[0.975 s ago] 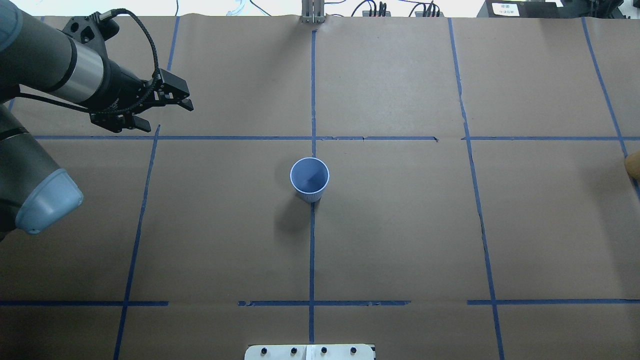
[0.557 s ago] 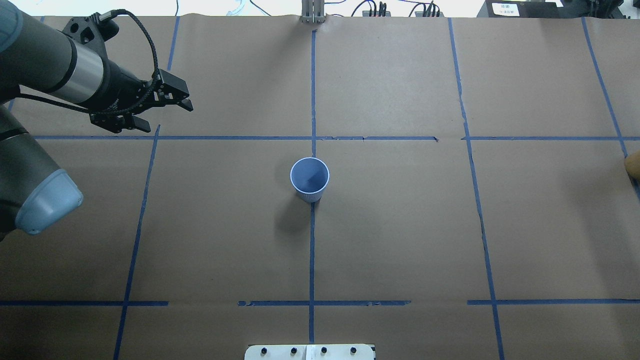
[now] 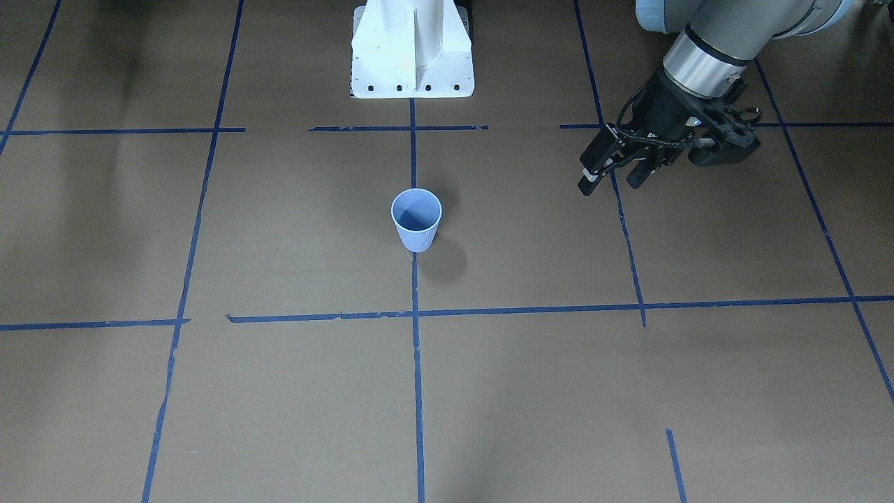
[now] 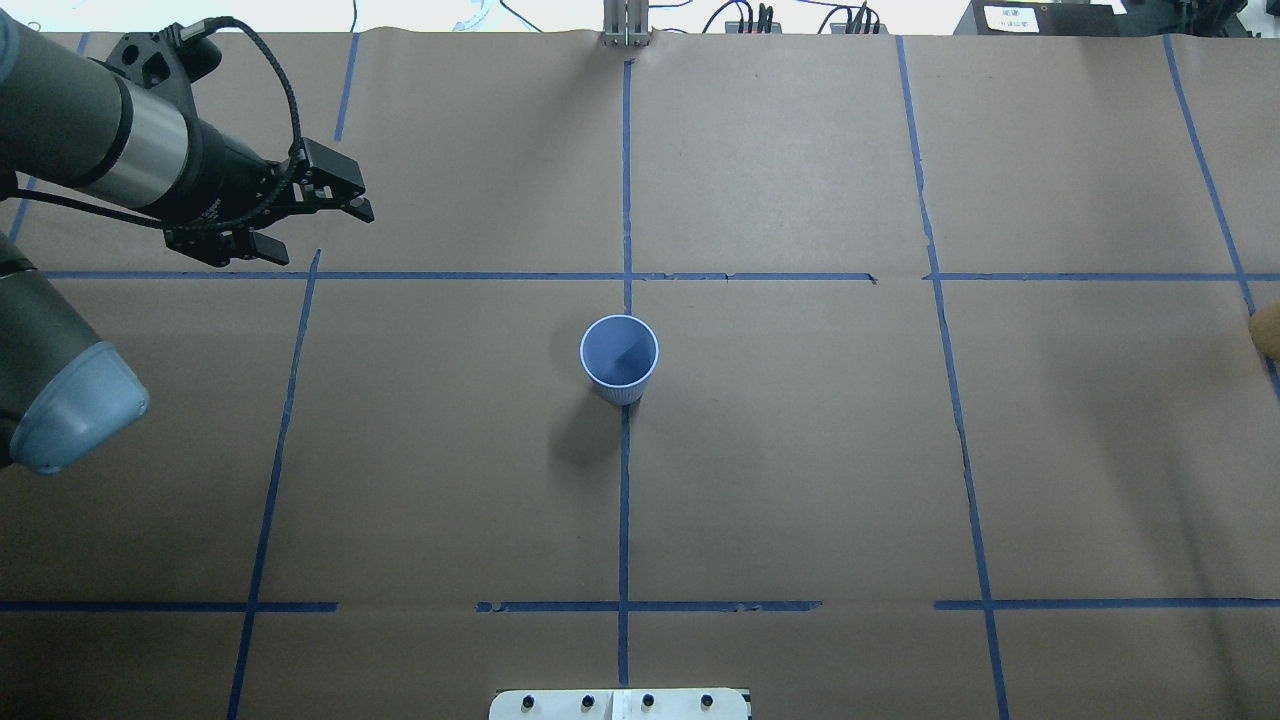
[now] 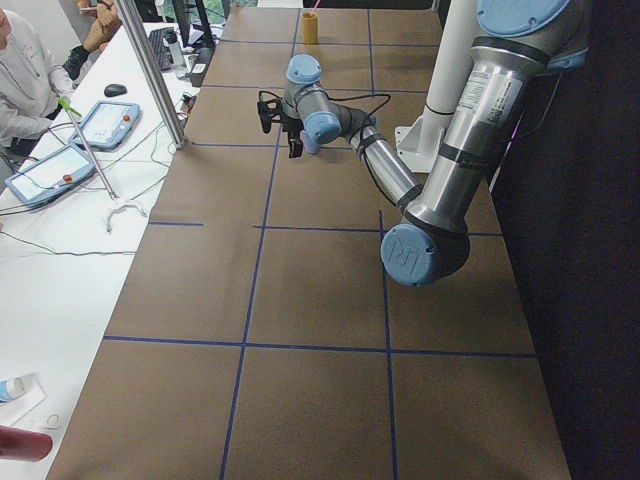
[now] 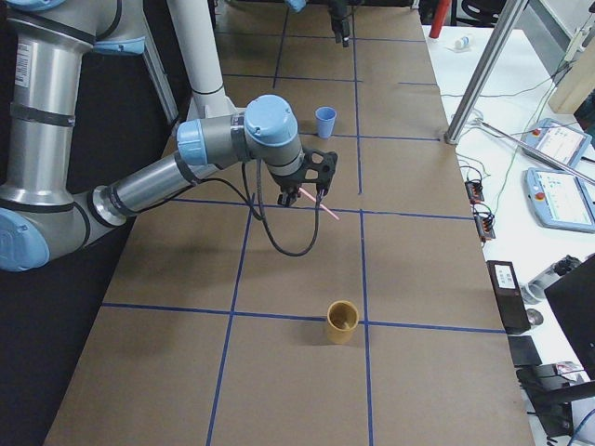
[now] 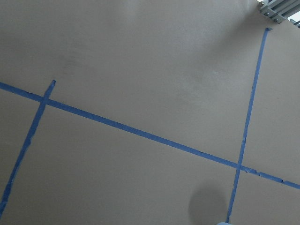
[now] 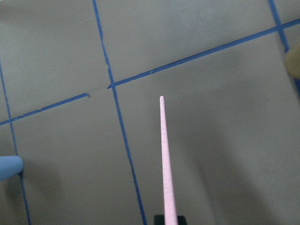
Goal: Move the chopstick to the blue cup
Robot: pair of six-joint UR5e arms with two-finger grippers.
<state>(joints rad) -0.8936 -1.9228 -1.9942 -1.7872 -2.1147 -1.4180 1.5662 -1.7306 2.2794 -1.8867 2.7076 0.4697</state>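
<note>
blue cup (image 4: 619,355) stands on brown paper (image 4: 800,450) gridded with blue tape (image 4: 623,520).

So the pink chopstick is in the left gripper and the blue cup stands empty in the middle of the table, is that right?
Not quite: the pink chopstick is in the right gripper, as the right wrist-mounted view shows. The left gripper is open and empty in the overhead view. The blue cup does stand empty in the middle of the table.
</note>
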